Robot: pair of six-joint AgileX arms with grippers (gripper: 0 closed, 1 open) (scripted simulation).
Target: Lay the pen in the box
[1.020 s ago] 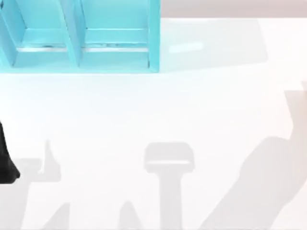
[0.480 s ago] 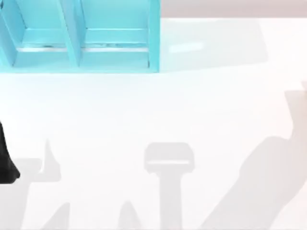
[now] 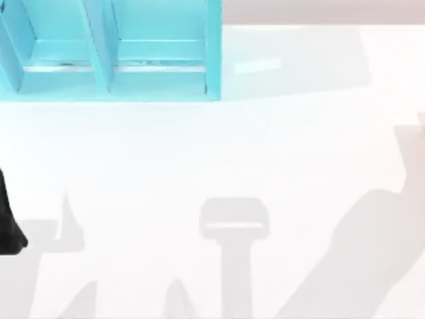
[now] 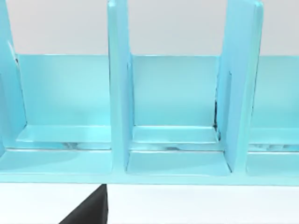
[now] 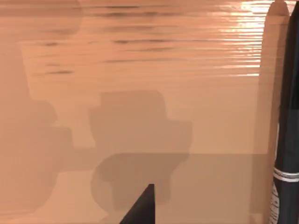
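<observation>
The box (image 3: 113,53) is light blue with upright dividers and stands at the table's far left. In the left wrist view the box (image 4: 175,158) faces the camera with three compartments open, and a black piece of my left gripper (image 4: 88,212) pokes in just before its front edge. A black part of my left arm (image 3: 8,226) sits at the table's left edge. The slim black pen (image 5: 286,140) with a silvery band appears in the right wrist view against an orange-brown surface, beside a black piece of my right gripper (image 5: 140,207). Whether anything holds the pen is unclear.
The white table (image 3: 265,153) stretches open to the right of and in front of the box, crossed by grey shadows of the arms. A pale wall runs behind the box.
</observation>
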